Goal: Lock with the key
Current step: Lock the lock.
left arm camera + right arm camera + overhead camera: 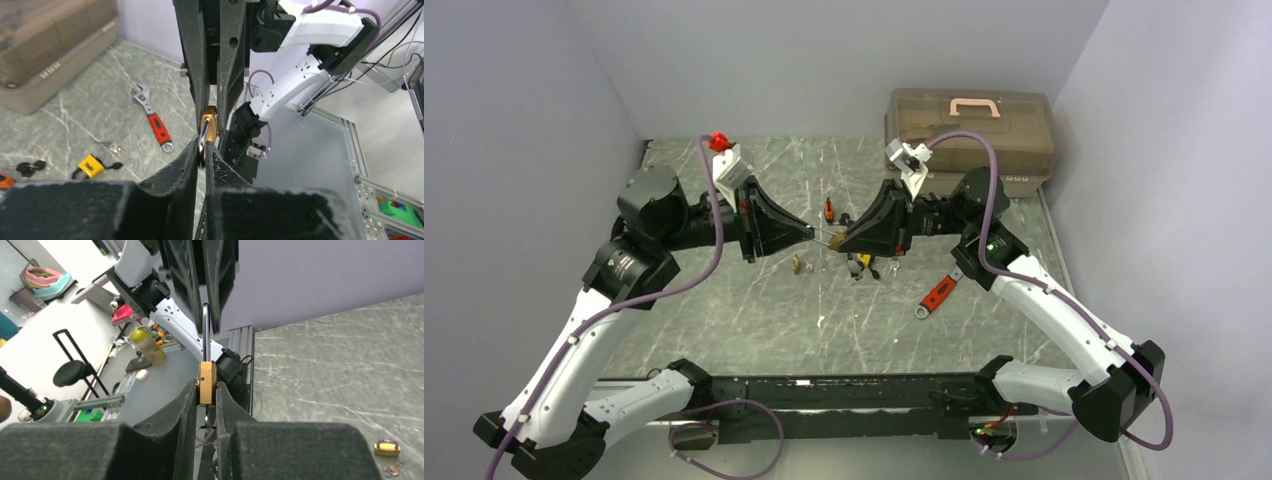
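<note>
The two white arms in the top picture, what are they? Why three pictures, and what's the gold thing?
They are two robot arms, each ending in a two-fingered pincer. The top picture comes from a camera above the table; the other two come from small cameras on the wrists. The gold thing is a brass padlock. The right pincer squeezes its body, and the left pincer grips its silver loop. On the table lie a red-handled wrench, a small yellow padlock, some keys and a brown toolbox at the back.
</note>
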`<move>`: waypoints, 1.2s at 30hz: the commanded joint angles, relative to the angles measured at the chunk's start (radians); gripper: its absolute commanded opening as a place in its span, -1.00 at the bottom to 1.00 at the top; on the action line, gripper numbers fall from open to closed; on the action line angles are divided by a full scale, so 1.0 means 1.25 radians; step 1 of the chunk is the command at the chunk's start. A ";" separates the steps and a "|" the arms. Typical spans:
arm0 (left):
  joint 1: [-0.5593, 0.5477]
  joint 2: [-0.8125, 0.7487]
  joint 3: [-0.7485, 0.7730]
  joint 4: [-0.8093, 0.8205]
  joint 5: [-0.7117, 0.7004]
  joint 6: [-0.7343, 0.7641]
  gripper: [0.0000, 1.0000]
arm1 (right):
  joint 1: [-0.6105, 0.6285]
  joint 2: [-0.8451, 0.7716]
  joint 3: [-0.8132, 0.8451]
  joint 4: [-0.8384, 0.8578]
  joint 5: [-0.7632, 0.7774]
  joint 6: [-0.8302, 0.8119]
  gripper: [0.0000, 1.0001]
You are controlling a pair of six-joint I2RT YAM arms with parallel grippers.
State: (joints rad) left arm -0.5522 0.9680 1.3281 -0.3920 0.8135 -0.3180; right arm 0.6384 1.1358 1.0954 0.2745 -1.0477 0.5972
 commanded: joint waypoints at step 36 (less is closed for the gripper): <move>-0.009 0.007 0.070 -0.110 -0.054 0.049 -1.00 | 0.029 -0.034 -0.033 0.008 0.058 -0.035 -0.28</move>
State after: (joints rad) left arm -0.5701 0.9813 1.3903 -0.5434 0.7872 -0.2539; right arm 0.6685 1.1271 1.0664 0.2775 -1.0145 0.5869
